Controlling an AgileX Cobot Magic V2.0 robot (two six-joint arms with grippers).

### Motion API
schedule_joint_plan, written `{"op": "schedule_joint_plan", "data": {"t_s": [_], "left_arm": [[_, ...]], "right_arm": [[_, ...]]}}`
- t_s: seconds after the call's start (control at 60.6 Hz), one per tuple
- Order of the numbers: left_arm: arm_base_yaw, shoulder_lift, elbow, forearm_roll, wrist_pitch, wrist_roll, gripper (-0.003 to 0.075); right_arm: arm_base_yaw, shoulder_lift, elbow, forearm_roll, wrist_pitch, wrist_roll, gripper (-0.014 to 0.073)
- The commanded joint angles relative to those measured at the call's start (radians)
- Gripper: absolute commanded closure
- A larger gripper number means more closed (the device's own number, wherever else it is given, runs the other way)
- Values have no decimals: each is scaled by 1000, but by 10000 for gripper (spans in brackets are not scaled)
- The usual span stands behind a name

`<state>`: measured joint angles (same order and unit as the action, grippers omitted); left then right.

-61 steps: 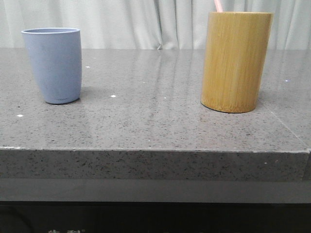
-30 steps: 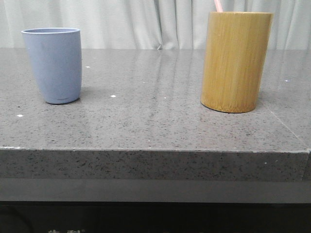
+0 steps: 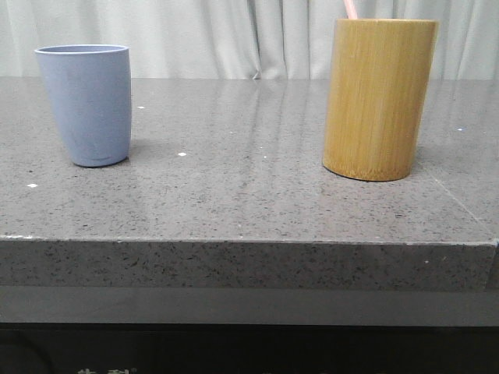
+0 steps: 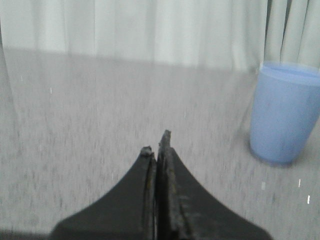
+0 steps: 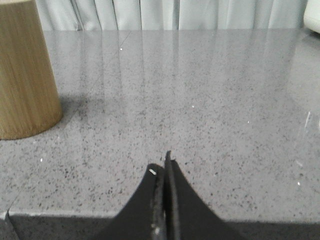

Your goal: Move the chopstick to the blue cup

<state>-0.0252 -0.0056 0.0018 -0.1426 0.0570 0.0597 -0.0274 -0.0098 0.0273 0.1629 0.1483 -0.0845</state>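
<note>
The blue cup (image 3: 86,105) stands upright at the table's left in the front view; it also shows in the left wrist view (image 4: 283,115). A pale pink chopstick (image 3: 350,9) pokes out of the tan bamboo holder (image 3: 379,100) at the right; only its tip shows. The holder also shows in the right wrist view (image 5: 25,72). My left gripper (image 4: 156,145) is shut and empty, low over the table, apart from the blue cup. My right gripper (image 5: 162,165) is shut and empty near the table's front edge, apart from the holder. Neither gripper shows in the front view.
The grey speckled stone table (image 3: 249,179) has a front edge (image 3: 249,241) close to the camera. Pale curtains (image 3: 234,35) hang behind. A white object (image 5: 313,15) sits at the far corner of the right wrist view.
</note>
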Motion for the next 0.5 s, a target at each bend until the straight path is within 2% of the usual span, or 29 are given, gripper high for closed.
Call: {"op": "schedule_joint_plan", "data": {"t_s": [0.0,0.132,0.264,0.38,0.479], "left_arm": [[-1,-23,-3,-27,-192,-9,739],[-1,-18,-93,-27,-181,-9,739],[-1,38,-264,-18,-24,-9,739],[-1,180,-417,-11,154,-9,739],[-1,329,-508,-11,170,-5,739]], "right_arm": [[-9,-21,-42,9,-117,-3,711],[-9,-17,-164,9,-89,-3,709],[-9,56,-325,9,2,-3,709],[-9,202,-469,10,98,-3,709],[-9,323,-568,11,135,-3,709]]}}
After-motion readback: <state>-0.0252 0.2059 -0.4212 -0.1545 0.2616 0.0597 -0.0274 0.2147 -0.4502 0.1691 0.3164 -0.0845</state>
